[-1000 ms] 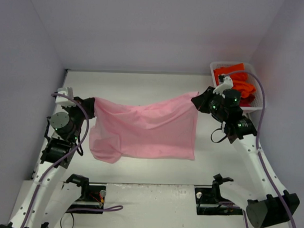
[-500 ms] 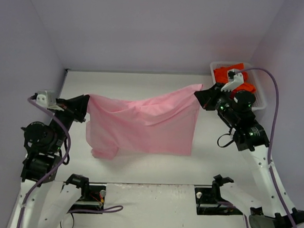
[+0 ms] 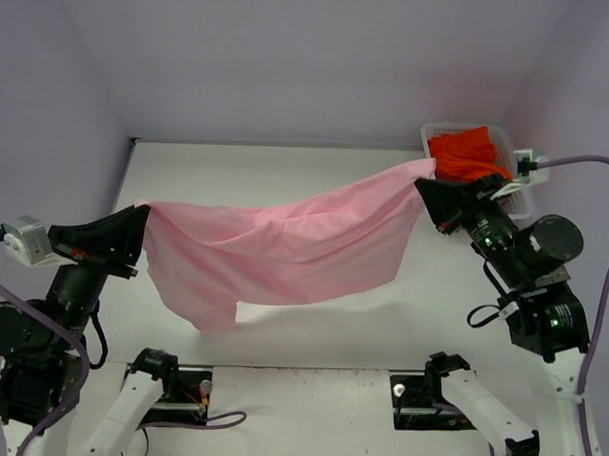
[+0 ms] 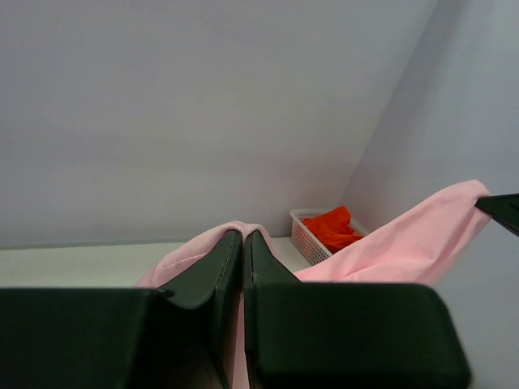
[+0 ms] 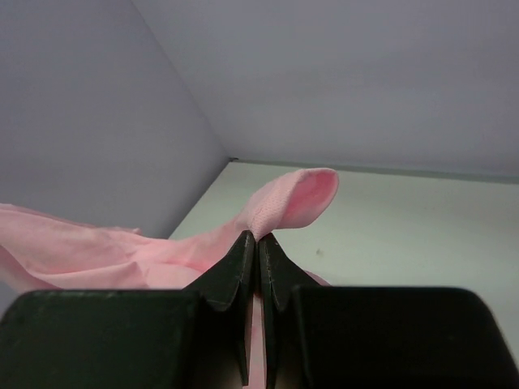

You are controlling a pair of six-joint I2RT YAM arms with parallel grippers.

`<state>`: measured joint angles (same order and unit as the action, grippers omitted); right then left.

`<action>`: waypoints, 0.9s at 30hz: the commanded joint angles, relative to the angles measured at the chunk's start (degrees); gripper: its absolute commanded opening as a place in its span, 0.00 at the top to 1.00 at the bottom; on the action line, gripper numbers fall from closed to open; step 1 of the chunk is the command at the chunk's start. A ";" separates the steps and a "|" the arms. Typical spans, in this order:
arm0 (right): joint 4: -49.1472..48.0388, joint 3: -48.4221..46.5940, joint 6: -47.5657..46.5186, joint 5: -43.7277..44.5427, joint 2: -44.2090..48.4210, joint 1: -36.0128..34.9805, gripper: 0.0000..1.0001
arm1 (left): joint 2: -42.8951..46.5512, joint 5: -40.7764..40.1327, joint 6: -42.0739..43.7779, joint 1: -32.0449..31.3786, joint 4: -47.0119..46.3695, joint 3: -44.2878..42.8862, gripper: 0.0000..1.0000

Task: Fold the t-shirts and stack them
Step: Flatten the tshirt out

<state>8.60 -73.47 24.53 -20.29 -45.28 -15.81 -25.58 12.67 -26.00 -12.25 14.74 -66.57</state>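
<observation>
Overhead, the pink t-shirt point(image 3: 284, 252) hangs stretched between left gripper point(image 3: 142, 225) and right gripper point(image 3: 423, 192), each pinching a corner. Bare table point(image 3: 266, 172) lies behind it, and the mesh basket point(image 3: 440, 128) is beside its right end. Left wrist: jaws clamp wrinkled pink cloth. Right wrist: likewise, a fold poking past.

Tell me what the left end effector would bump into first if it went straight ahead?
The pink t-shirt pinched in the left end effector; past it, probably the back wall, not the basket.
</observation>
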 commanded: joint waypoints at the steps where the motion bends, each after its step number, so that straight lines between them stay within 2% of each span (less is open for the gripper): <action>1: -2.63 -3.78 -0.45 -2.55 1.68 -0.18 1.00 | 0.18 2.62 -1.07 0.21 -1.30 -2.78 1.00; 8: 0.45 -1.77 -0.72 -0.98 1.68 -0.27 1.00 | 0.71 1.93 -2.12 0.21 0.11 -1.91 1.00; 16: 2.47 6.39 -0.63 5.08 1.51 -0.18 1.00 | -0.25 1.22 -3.88 0.12 -2.61 5.29 1.00; 27: 2.30 15.63 -0.71 10.70 -3.50 -0.27 1.00 | -1.84 -0.10 -5.47 0.21 -7.27 14.97 1.00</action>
<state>14.76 -58.78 24.12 -12.95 -47.53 -15.81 -26.15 13.37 -30.50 -12.25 14.61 -51.18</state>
